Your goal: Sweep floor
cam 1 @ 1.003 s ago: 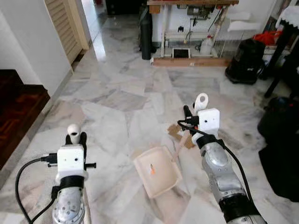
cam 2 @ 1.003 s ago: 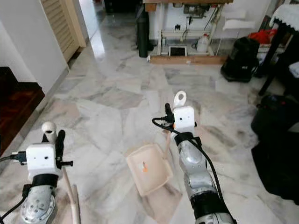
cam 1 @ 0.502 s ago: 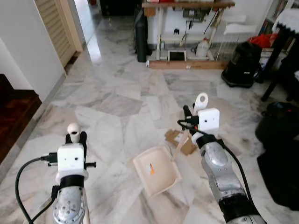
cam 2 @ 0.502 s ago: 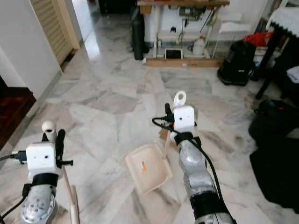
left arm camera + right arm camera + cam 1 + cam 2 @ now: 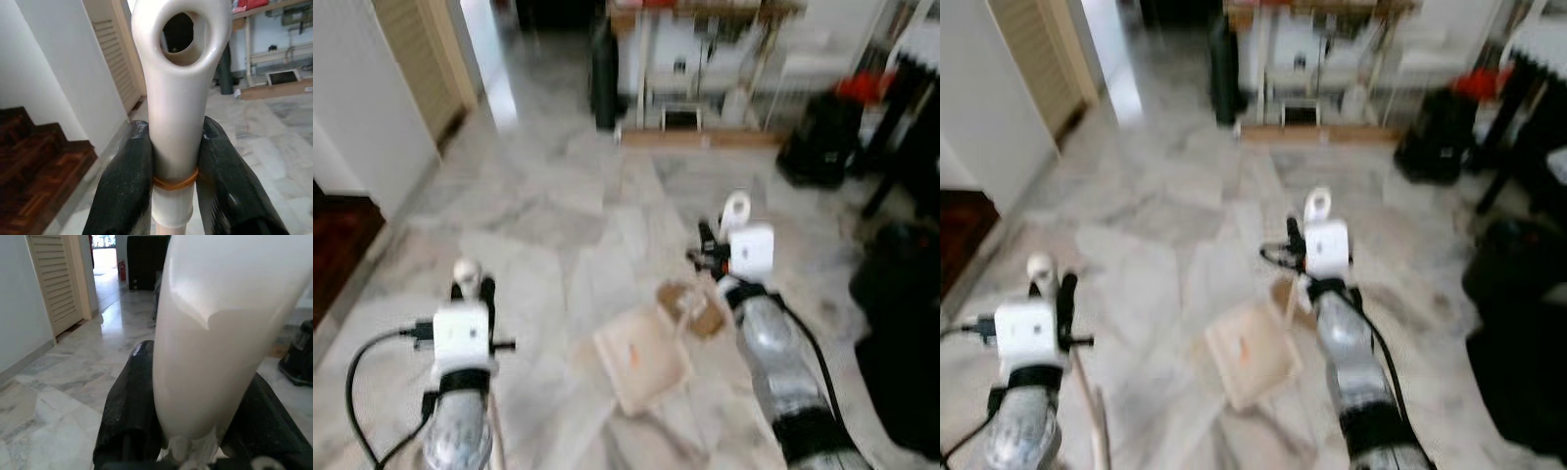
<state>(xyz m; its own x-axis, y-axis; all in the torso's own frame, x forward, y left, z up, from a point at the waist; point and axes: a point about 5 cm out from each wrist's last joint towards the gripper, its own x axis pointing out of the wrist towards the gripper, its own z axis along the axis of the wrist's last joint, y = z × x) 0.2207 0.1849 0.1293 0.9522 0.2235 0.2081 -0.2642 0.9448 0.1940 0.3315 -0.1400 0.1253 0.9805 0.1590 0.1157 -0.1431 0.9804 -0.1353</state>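
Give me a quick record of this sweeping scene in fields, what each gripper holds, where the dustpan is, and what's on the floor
left gripper: shut on the broom handle, a cream handle with a hanging hole at its tip
right gripper: shut on the dustpan handle
dustpan: on the marble floor between the two arms, a small orange scrap inside it
debris: brown cardboard pieces on the floor just beyond the dustpan
image quality: head views blurred
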